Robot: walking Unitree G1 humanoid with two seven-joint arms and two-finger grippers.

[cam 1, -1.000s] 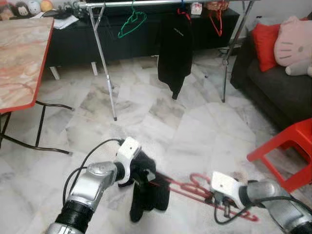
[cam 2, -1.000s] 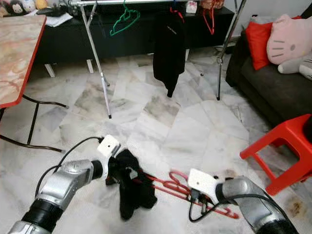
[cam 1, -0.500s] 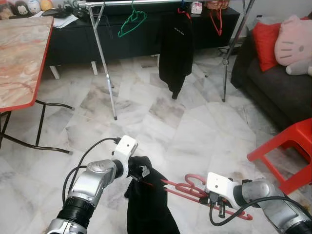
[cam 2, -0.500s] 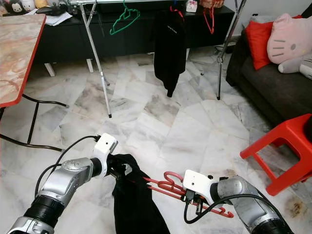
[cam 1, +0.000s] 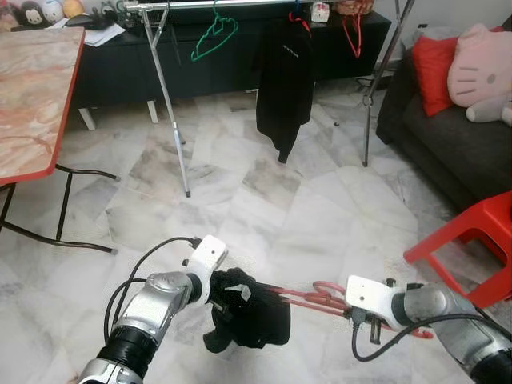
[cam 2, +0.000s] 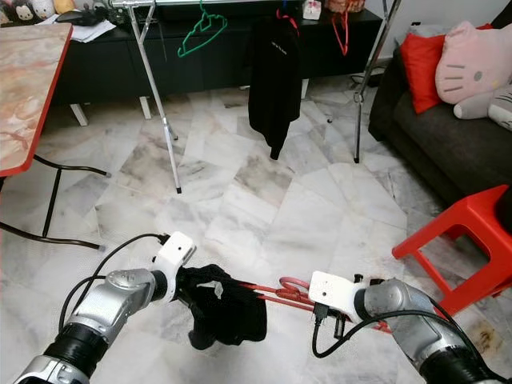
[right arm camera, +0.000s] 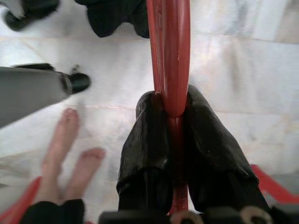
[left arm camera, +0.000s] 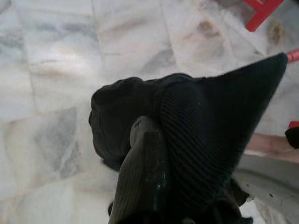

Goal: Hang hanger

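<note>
The right gripper (right arm camera: 170,140) pinches the red hanger (cam 1: 308,298) between both fingers (right arm camera: 145,140), low over the marble floor (cam 1: 320,208). The left gripper (cam 1: 224,298) is buried in a bunched black garment (cam 1: 252,320) draped on the hanger's other end, fingers clenched on the cloth. Farther off stands a rack (cam 1: 172,104) holding a green hanger (cam 1: 214,36) and a black shirt (cam 1: 284,80).

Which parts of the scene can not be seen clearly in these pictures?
- Left gripper: one of its fingertips is buried in the bunched black garment, eye and wrist views.
- Red hanger: its left end is under the garment, part of its right side behind the right gripper.
- Clothes rack: its rail's ends are cut by the top edge.
- Small figures beyond the table: too small to identify.
</note>
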